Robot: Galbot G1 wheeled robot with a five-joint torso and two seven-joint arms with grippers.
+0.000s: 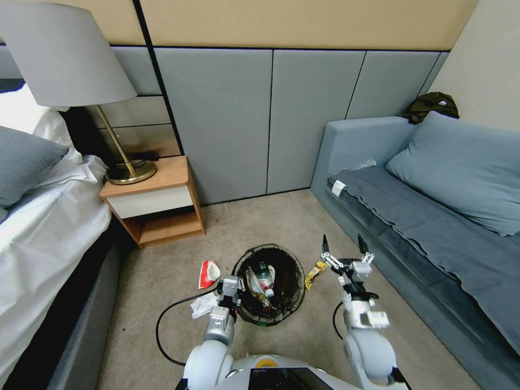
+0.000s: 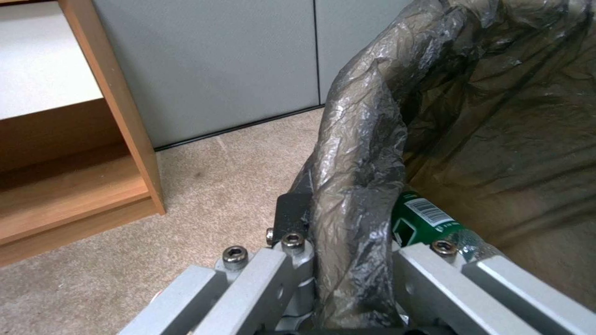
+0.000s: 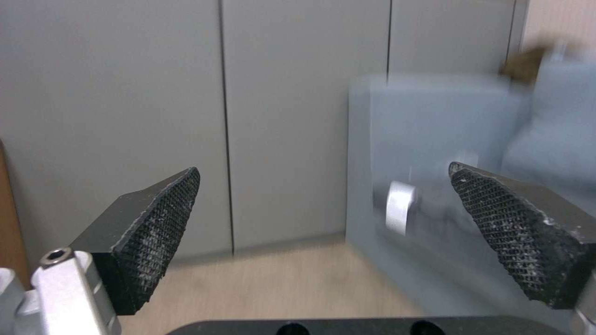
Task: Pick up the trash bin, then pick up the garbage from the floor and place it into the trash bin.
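1. The left gripper (image 1: 234, 286) is clamped on the near-left rim of the small round trash bin with its black bag liner (image 1: 290, 271).
2. The right gripper (image 1: 345, 250) hangs wide apart, holding nothing.
3. A yellow snack wrapper (image 1: 314, 273) lies on the carpet between bin and right gripper, lengthwise away from the robot; the grey sofa (image 1: 379, 216) crowds its right.
4. A red-and-white paper cup (image 1: 208, 272) and white tissue (image 1: 203, 305) lie left of the bin.

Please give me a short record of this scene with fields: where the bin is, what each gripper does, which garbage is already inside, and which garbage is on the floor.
bin: trash bin on the carpet between nightstand and sofa
left gripper: left gripper shut on the bin's bag-covered rim
right gripper: right gripper open, raised above the floor beside the bin, holding nothing
inside bin: green-labelled bottle, wrappers
on floor: yellow wrapper, red-and-white paper cup, white tissue
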